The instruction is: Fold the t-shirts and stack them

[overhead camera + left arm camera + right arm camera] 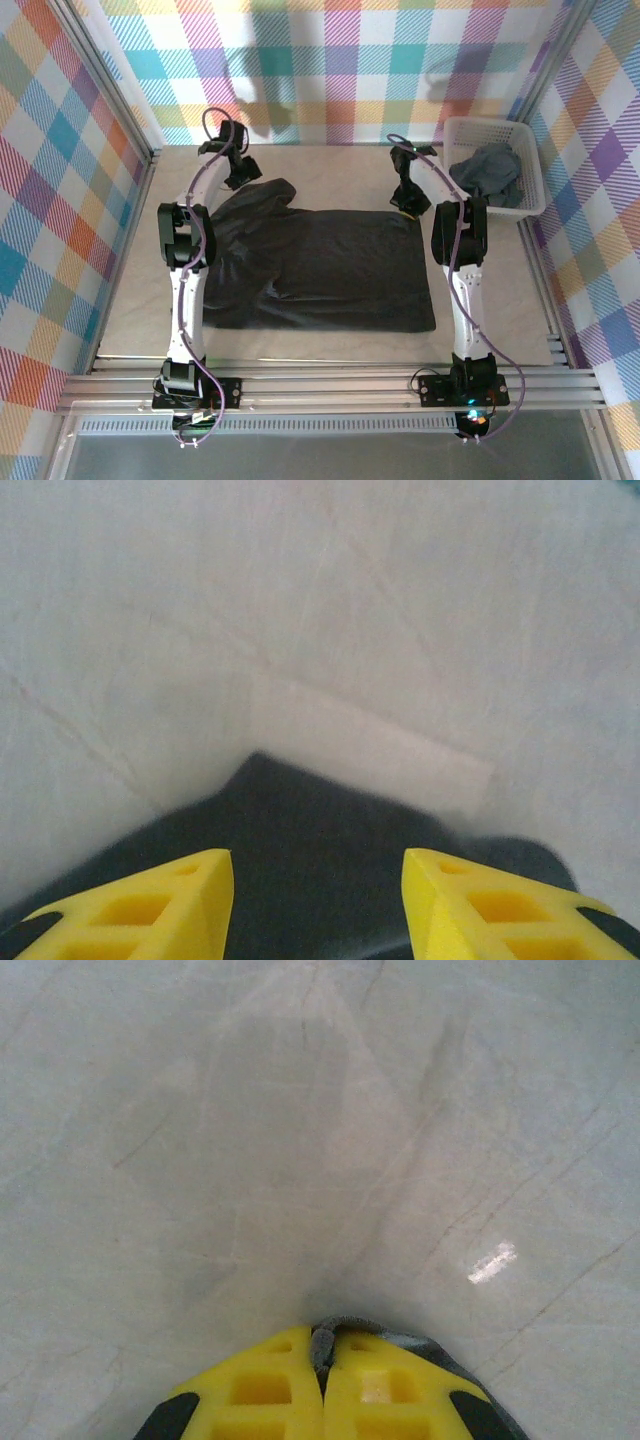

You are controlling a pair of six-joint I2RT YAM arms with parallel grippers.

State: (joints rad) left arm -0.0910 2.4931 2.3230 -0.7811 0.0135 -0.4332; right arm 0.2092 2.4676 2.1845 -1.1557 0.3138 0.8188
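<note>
Spread garment: black short-sleeved cloth t-shirt [330,265], lying flat on the pale cream table surface [490,300] between the two arms. One sleeve reaches toward the far left.

Garment condition: body roughly rectangular, with light wrinkles along the left side. The near hem runs along the near table edge.

Remaining garments: dark grey crumpled cloth t-shirts [492,172], piled inside the white plastic lattice basket [478,123] at the far right of the table, apart from the spread garment.

Left gripper [236,172]: positioned at the far left sleeve. In the left wrist view the left gripper [315,900] has its yellow fingers [150,905] standing apart, with the black t-shirt [320,820] lying beneath them. The jaws are parted and nothing is clamped. Whether the fingertips touch the cloth cannot be told.

Right gripper [405,203]: positioned at the far right corner of the spread garment. In the right wrist view the right gripper [322,1360] has its yellow fingers [260,1390] pressed together, with a thin dark edge of the black t-shirt [345,1323] pinched in the seam between them. The jaws are closed on the cloth.

Table surface [300,600]: bare and faintly creased beyond the left fingers. Beyond the right fingers the surface [300,1110] shows fine scratch lines and one bright glint.

Enclosure: checked pastel fabric walls [330,60] on three sides.
</note>
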